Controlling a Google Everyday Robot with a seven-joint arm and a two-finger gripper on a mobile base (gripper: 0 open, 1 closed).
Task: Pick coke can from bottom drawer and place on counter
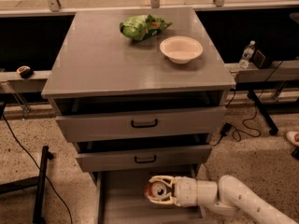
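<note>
Currently, item one: the gripper (159, 191), extending in from the lower right over the bottom drawer (122, 205) beneath the counter (107, 59), is pinching the coke can (158, 190) between its two fingers. The can's silver top is facing the camera, and whether it is touching the drawer floor cannot be told. Item two: a pale bowl (181, 49) and a green bag (142, 26) are sitting on the counter's far part, with a water bottle (246, 54) standing right of the counter.

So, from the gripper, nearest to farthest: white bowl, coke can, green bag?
1. coke can, in the gripper, down at the bottom drawer.
2. white bowl, on the counter, right side.
3. green bag, on the counter, farther back.
</note>
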